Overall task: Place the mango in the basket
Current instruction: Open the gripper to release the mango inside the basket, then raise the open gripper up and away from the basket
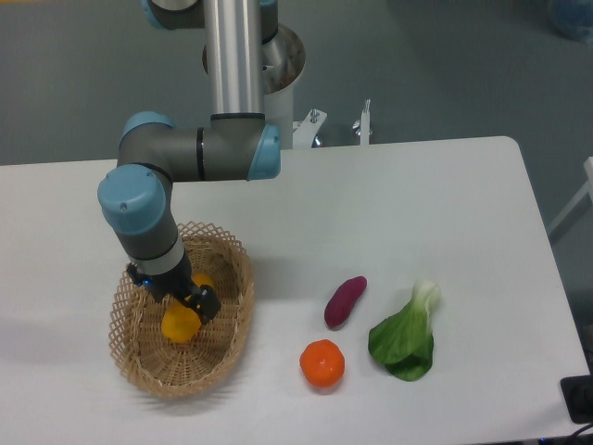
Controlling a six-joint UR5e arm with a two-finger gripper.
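The mango (179, 324) is yellow-orange and sits inside the tan wicker basket (236, 320) at the front left of the table. My gripper (192, 306) reaches down into the basket and straddles the middle of the mango. The fruit shows on both sides of it, a small part (203, 281) behind and the larger part in front. One black finger (207, 302) lies against the mango's right side. The gripper is opening to let go of the mango. The wrist hides the other finger.
A purple sweet potato (345, 301), a round orange (321, 363) and a green leafy bok choy (406, 336) lie on the white table to the right of the basket. The arm's base post (236, 56) stands at the back.
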